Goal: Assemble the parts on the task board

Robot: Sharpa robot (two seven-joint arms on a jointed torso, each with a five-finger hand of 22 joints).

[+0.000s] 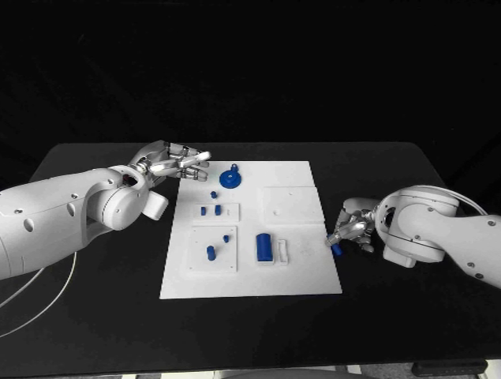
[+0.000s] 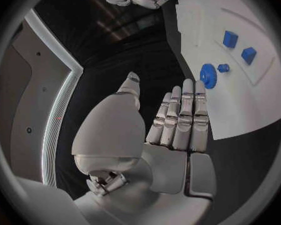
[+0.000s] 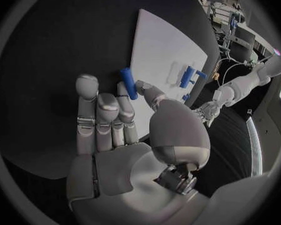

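Note:
The white task board (image 1: 301, 272) lies mid-table. On it sit a blue gear (image 1: 232, 178), small blue pegs (image 1: 209, 210) and a larger blue cylinder (image 1: 264, 246) beside a white block. My right hand (image 1: 350, 229) hovers over the black table at the board's right edge. It pinches a blue peg (image 3: 128, 82) between thumb and a finger, and that peg (image 1: 337, 249) is also seen just off the board. My left hand (image 1: 177, 162) hovers by the board's far left corner, fingers straight and holding nothing. The gear (image 2: 207, 75) lies just beyond its fingertips (image 2: 189, 87).
Two raised white plates on the board's left half carry the small pegs (image 1: 211, 253). A flat square plate (image 1: 293, 204) occupies its right half. Bare black table (image 1: 102, 300) surrounds the board. A thin white cable (image 1: 46, 284) trails under my left arm.

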